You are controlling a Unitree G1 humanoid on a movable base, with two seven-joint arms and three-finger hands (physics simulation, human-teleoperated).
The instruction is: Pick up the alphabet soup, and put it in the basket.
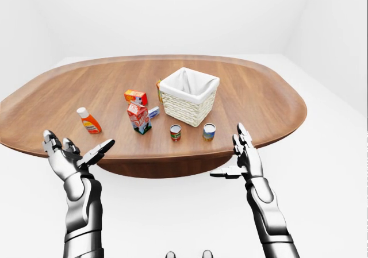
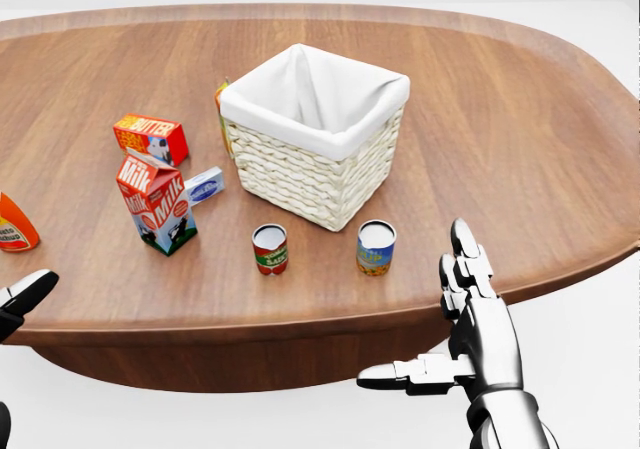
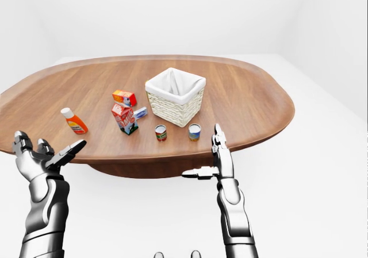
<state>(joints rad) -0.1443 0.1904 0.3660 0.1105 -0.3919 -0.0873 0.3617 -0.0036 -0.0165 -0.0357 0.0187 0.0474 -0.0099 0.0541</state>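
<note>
Alphabet soup (image 2: 270, 248), probably blue-labelled can, upright, untouched; both hands raised, fingers spread: left hand (image 1: 70, 156), right hand (image 2: 470, 319).

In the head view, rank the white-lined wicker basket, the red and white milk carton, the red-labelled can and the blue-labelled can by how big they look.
1. White-lined wicker basket, clearly largest.
2. Red and white milk carton.
3. Red-labelled can and blue-labelled can: near-identical, so unranked.

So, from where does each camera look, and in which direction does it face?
Left-eye view: on the head, facing the table; both hands, left hand and right hand, show with forearms.
Right-eye view: beside it, same direction, nearly the same picture.
Head view: on the head, closer on the basket and two cans; right hand whole, left fingertips only.
All share basket, cans and milk carton.
</note>
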